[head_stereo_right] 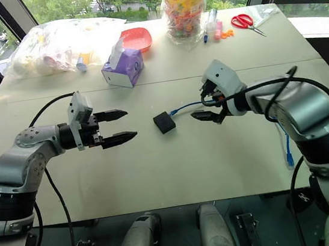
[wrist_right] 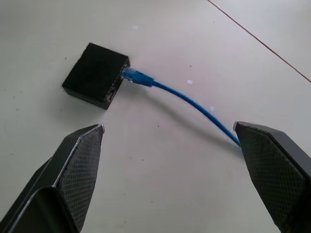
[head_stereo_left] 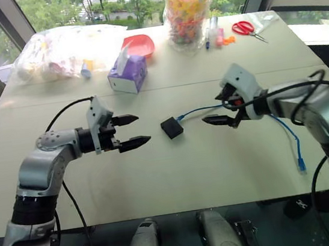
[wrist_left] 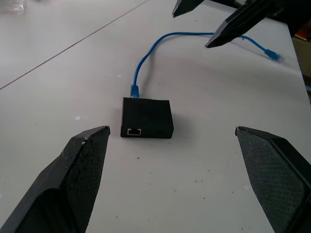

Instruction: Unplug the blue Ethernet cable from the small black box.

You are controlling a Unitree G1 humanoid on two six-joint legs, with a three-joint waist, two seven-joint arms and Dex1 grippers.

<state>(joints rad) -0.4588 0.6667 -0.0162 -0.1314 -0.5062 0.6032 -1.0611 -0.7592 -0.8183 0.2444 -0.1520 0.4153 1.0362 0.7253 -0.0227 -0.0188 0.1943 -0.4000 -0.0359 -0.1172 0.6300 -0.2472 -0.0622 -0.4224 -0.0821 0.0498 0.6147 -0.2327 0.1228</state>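
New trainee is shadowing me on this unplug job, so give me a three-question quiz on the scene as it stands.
1. True or false: the blue cable is plugged into the black box.
2. Which describes the left gripper and right gripper? A both open, holding nothing; B right shut on cable; C left shut on box.
3. Which item stands nearest the box: scissors, tissue box or candy jar?

Key: 1 true; 2 A; 3 tissue box.

Left gripper (head_stereo_left: 130,131) fingers spread wide, right gripper (head_stereo_left: 219,108) likewise — arms angled inward, both empty
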